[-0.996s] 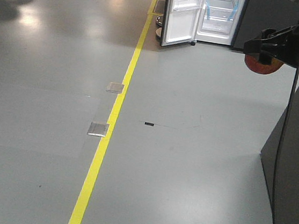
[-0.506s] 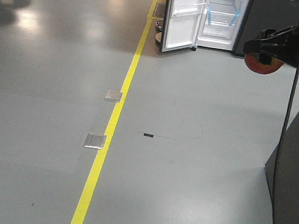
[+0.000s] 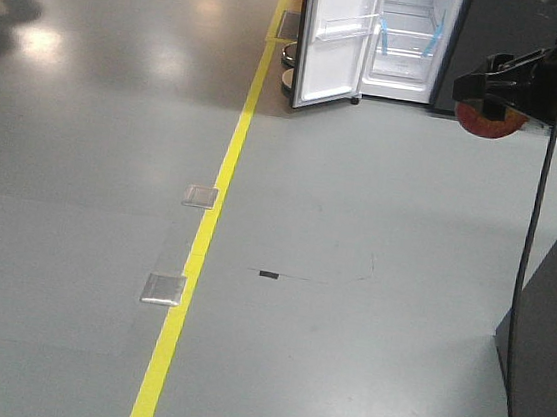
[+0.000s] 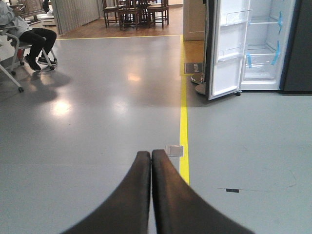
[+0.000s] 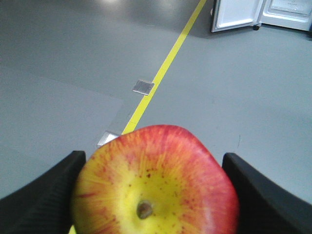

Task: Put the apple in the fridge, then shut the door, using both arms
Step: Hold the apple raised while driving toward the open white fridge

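Right end effector [image 5: 155, 195] clamps apple [image 5: 158, 168], dimple facing camera.

This looks like a large indoor test hall or robotics lab rather than a home. A wide, glossy grey floor [image 3: 84, 146] fills every view, split by a taped yellow line [image 3: 205, 230] with two small metal plates [image 3: 200, 196] set beside it. A fridge [image 4: 265, 44] stands directly on that floor at the upper right of the left wrist view, while at the upper left a person [image 4: 27, 34] sits on a wheeled chair [image 4: 14, 48] and wooden chairs [image 4: 136, 9] stand on a brown floor strip along the top edge.
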Tool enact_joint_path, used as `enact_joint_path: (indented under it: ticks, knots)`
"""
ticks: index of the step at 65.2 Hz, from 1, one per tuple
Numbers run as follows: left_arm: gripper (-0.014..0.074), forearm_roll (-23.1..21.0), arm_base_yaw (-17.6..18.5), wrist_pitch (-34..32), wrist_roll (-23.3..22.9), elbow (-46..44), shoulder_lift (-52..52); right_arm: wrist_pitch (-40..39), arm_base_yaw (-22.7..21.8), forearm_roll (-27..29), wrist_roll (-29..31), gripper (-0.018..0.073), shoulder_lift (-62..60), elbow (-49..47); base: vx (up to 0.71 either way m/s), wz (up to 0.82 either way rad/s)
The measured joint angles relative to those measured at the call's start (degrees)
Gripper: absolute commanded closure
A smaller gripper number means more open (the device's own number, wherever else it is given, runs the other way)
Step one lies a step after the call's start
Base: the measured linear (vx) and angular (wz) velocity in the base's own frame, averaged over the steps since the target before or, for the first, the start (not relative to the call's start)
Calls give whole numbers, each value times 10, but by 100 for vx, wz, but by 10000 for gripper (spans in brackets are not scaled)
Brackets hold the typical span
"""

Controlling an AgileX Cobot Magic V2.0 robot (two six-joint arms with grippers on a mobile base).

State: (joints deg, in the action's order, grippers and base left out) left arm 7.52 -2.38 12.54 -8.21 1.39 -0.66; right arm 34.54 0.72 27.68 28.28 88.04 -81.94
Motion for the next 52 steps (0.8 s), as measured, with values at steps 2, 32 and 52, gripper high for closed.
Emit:
enact_joint_path:
  ticks: [2,32,52]
  knots:
    - [602,0,0,0,0,0,0,0,0,0,0,392,0,0,19,-9]
    - [602,0,0,0,0,0,0,0,0,0,0,391,0,0,18,-9]
    - [602,0,0,0,0,0,0,0,0,0,0,391,0,0,15,-4]
